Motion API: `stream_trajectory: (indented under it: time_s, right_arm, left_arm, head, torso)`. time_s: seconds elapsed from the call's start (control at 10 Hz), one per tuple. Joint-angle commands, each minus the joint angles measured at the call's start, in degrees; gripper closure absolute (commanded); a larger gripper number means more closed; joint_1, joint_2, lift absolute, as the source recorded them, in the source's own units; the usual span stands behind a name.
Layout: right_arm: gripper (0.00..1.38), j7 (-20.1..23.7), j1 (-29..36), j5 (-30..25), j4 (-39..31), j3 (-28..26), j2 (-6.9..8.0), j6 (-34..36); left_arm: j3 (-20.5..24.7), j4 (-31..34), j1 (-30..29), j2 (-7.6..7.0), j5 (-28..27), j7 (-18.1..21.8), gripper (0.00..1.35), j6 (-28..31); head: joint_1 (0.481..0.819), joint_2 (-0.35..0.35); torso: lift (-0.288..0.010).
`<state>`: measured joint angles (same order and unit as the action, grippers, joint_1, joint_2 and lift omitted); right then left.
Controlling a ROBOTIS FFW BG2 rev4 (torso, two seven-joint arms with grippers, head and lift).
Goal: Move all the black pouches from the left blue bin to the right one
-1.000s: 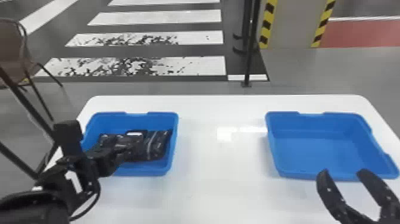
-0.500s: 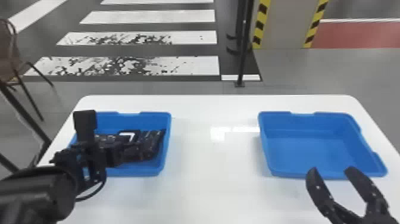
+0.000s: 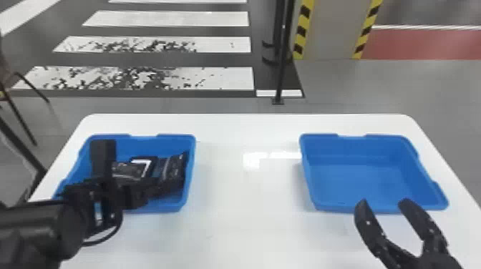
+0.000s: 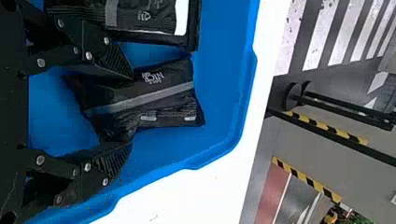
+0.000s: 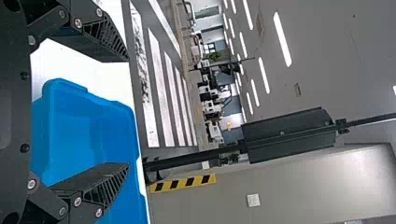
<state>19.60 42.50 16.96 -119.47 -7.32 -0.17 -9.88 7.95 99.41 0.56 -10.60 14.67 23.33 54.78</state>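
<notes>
My left gripper (image 3: pixel 143 191) is over the left blue bin (image 3: pixel 192 171), which holds several black pouches (image 3: pixel 173 171). In the left wrist view, my left gripper (image 4: pixel 130 109) is open around one black pouch (image 4: pixel 159 93) with a grey stripe, a finger on either side of it. Another pouch (image 4: pixel 140 17) lies beside it, past one finger. My right gripper (image 3: pixel 383 205) stands open at the near edge of the right blue bin (image 3: pixel 361 182), with nothing between its fingers. The right wrist view has my right gripper (image 5: pixel 128 112) with the right bin (image 5: pixel 88 135) beyond.
Both bins stand on a white table (image 3: pixel 247 221), with a wide stretch of tabletop between them. Behind the table's far edge a black pole (image 3: pixel 282 64) rises from the floor. A chair (image 3: pixel 14 78) stands on the floor at the far left.
The head view has shifted a little. My left gripper has moved toward the near right part of the left bin, its arm now entering more from the left. The right gripper stays open.
</notes>
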Motion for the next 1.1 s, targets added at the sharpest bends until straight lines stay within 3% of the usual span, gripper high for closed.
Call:
stream_trajectory:
  time_s: [0.0, 0.2, 0.5, 0.8, 1.0]
  right_arm:
    - [0.24, 0.0, 0.1, 0.5, 0.3, 0.0, -0.01, 0.0]
    - [0.24, 0.0, 0.1, 0.6, 0.3, 0.0, -0.01, 0.0]
    - [0.24, 0.1, 0.2, 0.6, 0.3, 0.0, -0.01, 0.0]
    - [0.24, 1.2, -0.3, 0.7, -0.4, 0.0, -0.01, 0.7]
    - [0.24, 7.0, -3.1, 3.0, -1.3, 0.0, -0.62, 11.3]
  left_arm:
    - [0.7, -0.1, -0.3, -0.04, -2.6, 0.6, 1.14, -2.2]
    - [0.8, 0.2, -0.6, 0.05, -7.7, 1.4, 1.21, -8.0]
    - [1.2, 3.0, -2.2, -0.04, -9.6, 2.2, 1.21, -10.8]
    - [2.1, 20.6, -12.8, 0.14, -5.2, 2.7, 1.21, -10.8]
    - [0.3, 27.4, -17.9, 0.23, -1.5, 4.1, 1.21, -11.0]
  head:
    - [0.695, 0.009]
    - [0.695, 0.028]
    - [0.695, 0.055]
    - [0.695, 0.051]
    - [0.695, 0.02]
  torso:
    - [-0.14]
    - [-0.14]
    - [-0.14]
    - [-0.14]
    - [-0.14]
